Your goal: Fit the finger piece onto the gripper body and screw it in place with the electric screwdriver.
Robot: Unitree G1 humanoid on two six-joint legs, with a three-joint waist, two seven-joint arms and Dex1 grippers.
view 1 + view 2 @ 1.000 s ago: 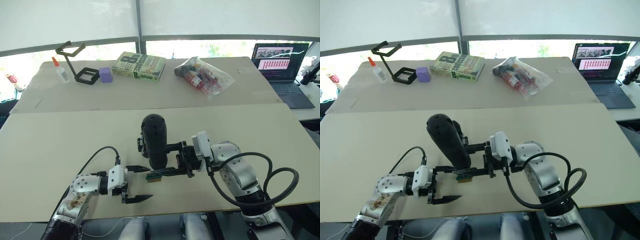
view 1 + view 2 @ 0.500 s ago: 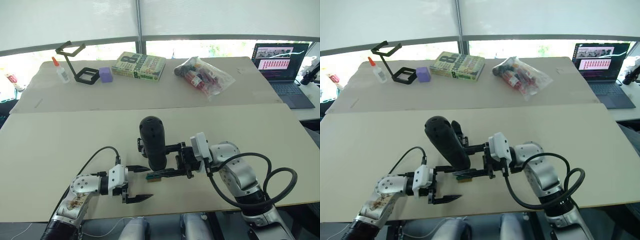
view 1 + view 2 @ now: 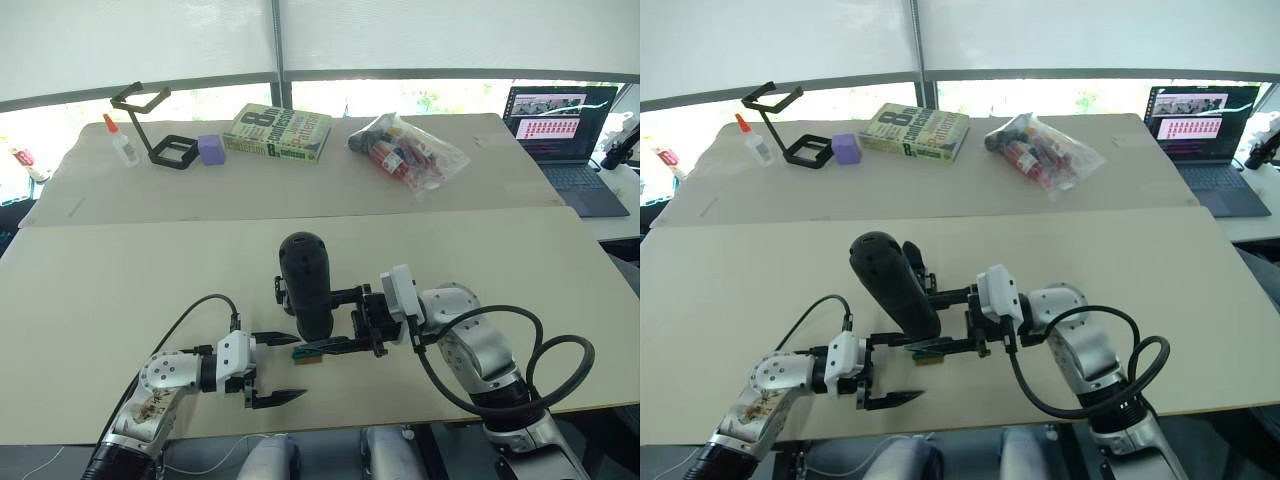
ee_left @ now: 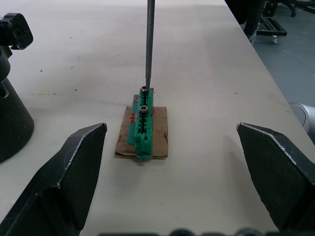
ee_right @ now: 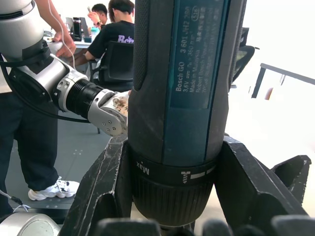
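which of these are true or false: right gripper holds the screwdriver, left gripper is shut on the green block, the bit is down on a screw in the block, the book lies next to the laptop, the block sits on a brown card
1. The right gripper holds the electric screwdriver. True.
2. The left gripper is shut on the green block. False: its fingers are spread wide, either side of the block, touching nothing.
3. The screwdriver's metal bit comes down onto a screw at the block's far end. True.
4. The book lies next to the laptop. False: a clear bag lies between them.
5. The block sits on a brown card. True.
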